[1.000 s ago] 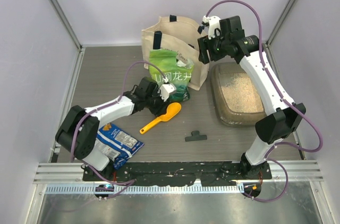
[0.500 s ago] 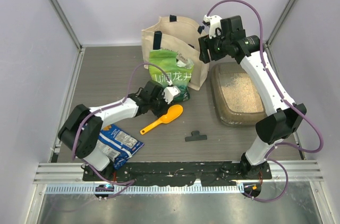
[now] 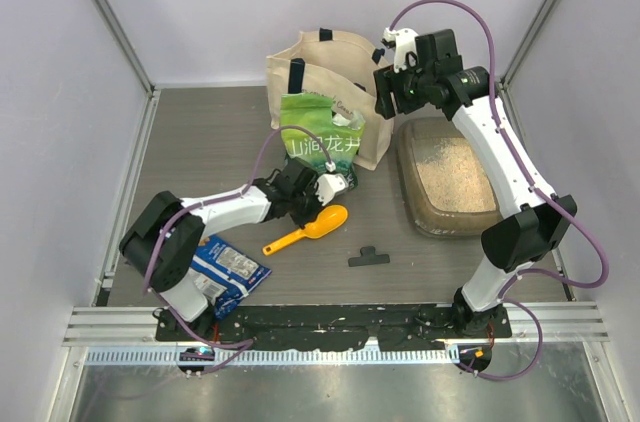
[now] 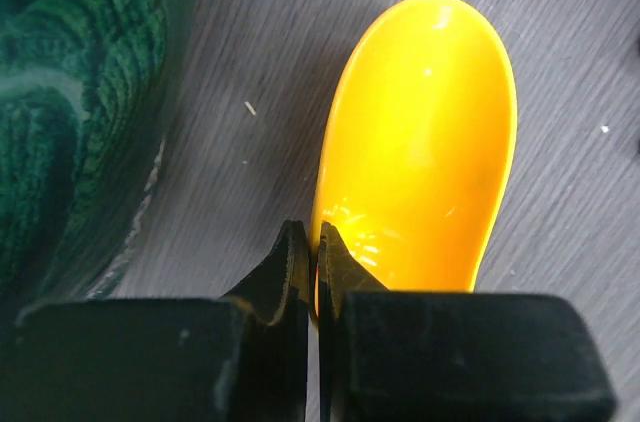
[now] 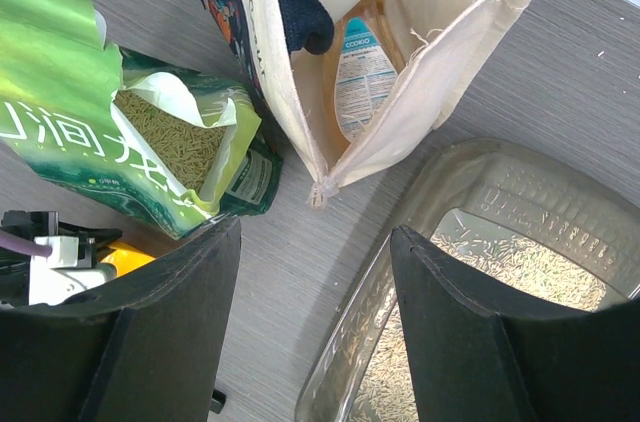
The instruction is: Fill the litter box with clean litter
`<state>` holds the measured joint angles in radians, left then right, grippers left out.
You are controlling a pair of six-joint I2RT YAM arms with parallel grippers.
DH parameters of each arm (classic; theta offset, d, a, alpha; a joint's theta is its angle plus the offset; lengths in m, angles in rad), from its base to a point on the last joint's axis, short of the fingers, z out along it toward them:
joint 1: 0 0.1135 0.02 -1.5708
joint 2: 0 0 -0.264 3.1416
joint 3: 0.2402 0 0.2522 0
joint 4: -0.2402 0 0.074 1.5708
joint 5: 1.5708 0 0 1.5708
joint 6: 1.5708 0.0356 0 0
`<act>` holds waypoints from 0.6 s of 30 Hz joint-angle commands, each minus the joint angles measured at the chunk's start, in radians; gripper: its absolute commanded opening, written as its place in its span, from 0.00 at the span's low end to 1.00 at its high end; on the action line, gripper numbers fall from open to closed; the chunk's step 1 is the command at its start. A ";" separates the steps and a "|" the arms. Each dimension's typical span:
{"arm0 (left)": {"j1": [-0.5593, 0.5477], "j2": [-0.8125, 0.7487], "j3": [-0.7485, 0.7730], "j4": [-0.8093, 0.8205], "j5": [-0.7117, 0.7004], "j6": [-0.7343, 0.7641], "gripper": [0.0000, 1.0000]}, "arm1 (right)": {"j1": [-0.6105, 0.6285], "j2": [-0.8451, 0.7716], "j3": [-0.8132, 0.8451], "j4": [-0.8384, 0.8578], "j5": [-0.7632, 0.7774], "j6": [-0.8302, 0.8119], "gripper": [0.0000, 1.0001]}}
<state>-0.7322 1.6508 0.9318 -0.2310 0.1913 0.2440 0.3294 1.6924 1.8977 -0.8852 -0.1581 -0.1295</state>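
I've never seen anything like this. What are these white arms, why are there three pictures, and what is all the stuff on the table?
These are two robot arms bolted at a table's near edge, each ending in a two-finger gripper. The wide picture comes from a fixed camera above; the other two come from a small camera on each wrist, so the black shapes there are its own fingers. On the table are a cream tote bag, an opened green pouch, a blue snack bag, a black clip and a litter box partly filled with pale litter. The left gripper pinches the rim of a yellow scoop. The right gripper is open, holding nothing, above the bag and the box's corner.
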 commanded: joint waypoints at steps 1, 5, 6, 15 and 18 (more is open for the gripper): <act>-0.007 -0.016 0.039 -0.034 0.017 0.038 0.00 | -0.012 -0.060 0.011 0.040 0.014 -0.013 0.67; 0.005 -0.069 0.105 -0.129 0.124 0.031 0.00 | -0.032 -0.054 0.061 0.026 0.025 -0.019 0.68; 0.014 -0.103 0.154 -0.161 0.161 0.035 0.00 | -0.038 -0.053 0.078 0.023 0.026 -0.018 0.68; 0.319 -0.293 0.361 -0.036 0.513 -0.196 0.00 | -0.130 -0.236 0.011 0.352 0.009 0.056 0.77; 0.358 -0.247 0.528 -0.056 0.603 -0.406 0.00 | -0.130 -0.316 -0.130 0.480 -0.078 0.094 0.80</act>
<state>-0.4152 1.3846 1.2709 -0.3767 0.5922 0.1291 0.1909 1.5139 1.8778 -0.6510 -0.1509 -0.0898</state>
